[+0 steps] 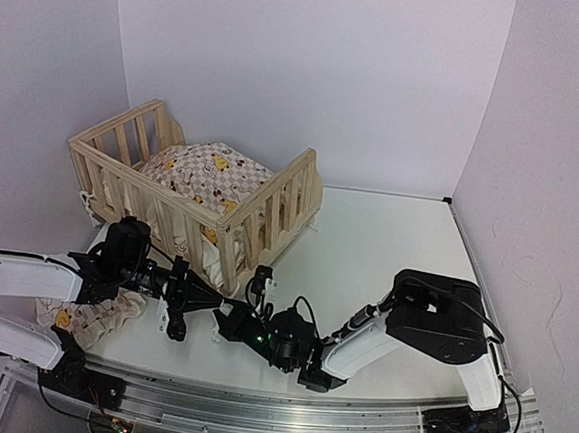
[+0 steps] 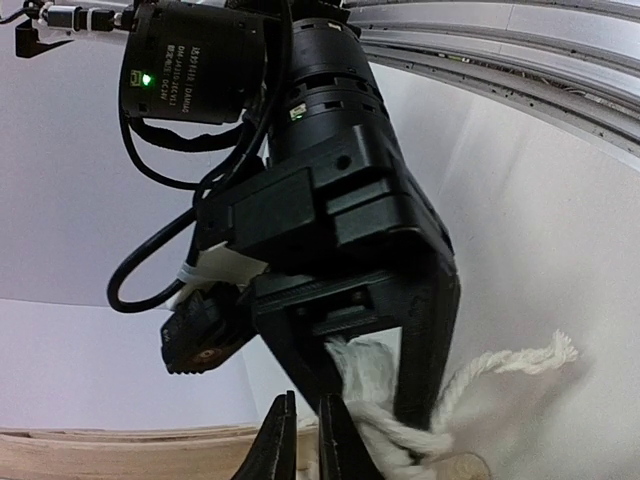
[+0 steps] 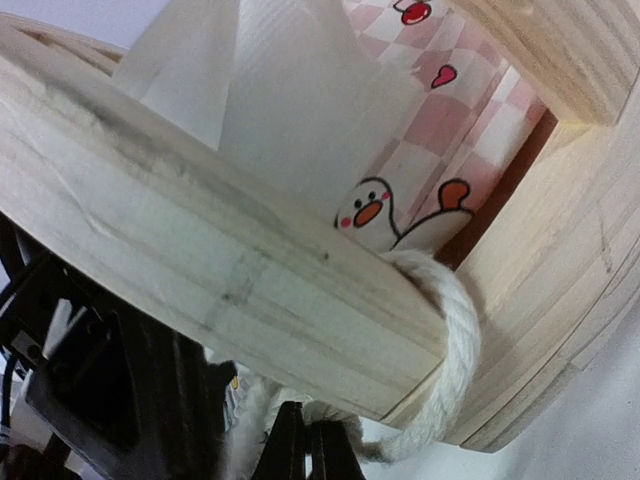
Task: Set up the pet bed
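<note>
The pet bed (image 1: 160,201) sits at the back-left of the white table (image 1: 397,255). Its long axis runs on a diagonal, one slatted end toward the left wall and the other toward the middle of the table. The checked duck cushion (image 1: 208,165) lies inside the rails.

Both arms stretch low over the tabletop and meet at the bed's near corner, the left reaching in from the left side and the right folded back from its base.

The left gripper (image 2: 308,440) shows only a sliver of gap between its tips, with nothing in it that I can see. The right gripper (image 3: 305,445) is clenched, and the tie string (image 3: 455,330) (looped round a wooden rail (image 3: 200,250)) runs down into its tips, apparently pinched there.
</note>
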You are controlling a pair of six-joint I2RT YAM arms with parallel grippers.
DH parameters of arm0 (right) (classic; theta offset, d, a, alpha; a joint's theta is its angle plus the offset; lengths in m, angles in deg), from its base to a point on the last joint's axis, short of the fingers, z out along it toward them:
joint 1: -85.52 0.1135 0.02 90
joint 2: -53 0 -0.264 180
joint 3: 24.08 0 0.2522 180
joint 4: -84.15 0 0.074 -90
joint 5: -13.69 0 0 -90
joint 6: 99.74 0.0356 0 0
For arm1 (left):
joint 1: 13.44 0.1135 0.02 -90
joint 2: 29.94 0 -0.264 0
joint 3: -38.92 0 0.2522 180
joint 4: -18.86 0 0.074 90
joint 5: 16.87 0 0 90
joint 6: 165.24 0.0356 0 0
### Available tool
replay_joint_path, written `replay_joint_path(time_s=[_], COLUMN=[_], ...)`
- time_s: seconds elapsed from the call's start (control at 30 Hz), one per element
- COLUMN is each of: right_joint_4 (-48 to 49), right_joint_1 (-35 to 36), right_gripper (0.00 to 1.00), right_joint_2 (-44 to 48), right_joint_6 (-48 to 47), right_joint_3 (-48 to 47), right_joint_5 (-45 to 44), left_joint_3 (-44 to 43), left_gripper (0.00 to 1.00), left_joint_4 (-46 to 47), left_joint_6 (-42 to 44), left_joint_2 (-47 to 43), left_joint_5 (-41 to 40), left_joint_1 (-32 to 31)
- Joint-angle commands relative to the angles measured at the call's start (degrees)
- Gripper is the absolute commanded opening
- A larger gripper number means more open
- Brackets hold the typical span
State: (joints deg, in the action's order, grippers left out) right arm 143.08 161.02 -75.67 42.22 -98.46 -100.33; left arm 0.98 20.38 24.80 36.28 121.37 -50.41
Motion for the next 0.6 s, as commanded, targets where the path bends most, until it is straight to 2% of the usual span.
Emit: replay_joint_path(time_s=[0.0, 0.07, 0.13, 0.43, 0.57], right_joint_4=[-0.97, -0.88, -0.72, 0.07, 0.78], right_joint_1=[0.34, 0.17, -0.14, -0.84, -1.0], right_gripper=[0.0, 0.0, 0.0, 0.0, 0.0], right_joint_2=[-1.36, -1.54, -1.69, -2.66, -2.83], right_joint_6=[0.15, 1.17, 2.7, 3.47, 3.91], right_joint_3=[-1.51, -1.52, -1.14, -1.91, -1.54], right_joint_5=[3.62, 3.86, 3.98, 4.47, 4.25], left_joint_3=[-3.32, -3.18, -3.86, -7.81, -11.29], left_gripper=[0.16, 0.26, 0.32, 0.47, 0.54], left_joint_4=[0.69, 0.43, -1.2, -16.63, -26.46], left_joint_6=[0.26, 0.82, 0.5, -6.53, -13.79], left_joint_2=[-0.22, 0.45, 0.61, -5.44, -7.85], left_joint_5=[1.67, -0.43, -3.61, -6.52, -5.3], left_joint_1=[-0.36, -0.37, -0.33, 1.42, 3.14])
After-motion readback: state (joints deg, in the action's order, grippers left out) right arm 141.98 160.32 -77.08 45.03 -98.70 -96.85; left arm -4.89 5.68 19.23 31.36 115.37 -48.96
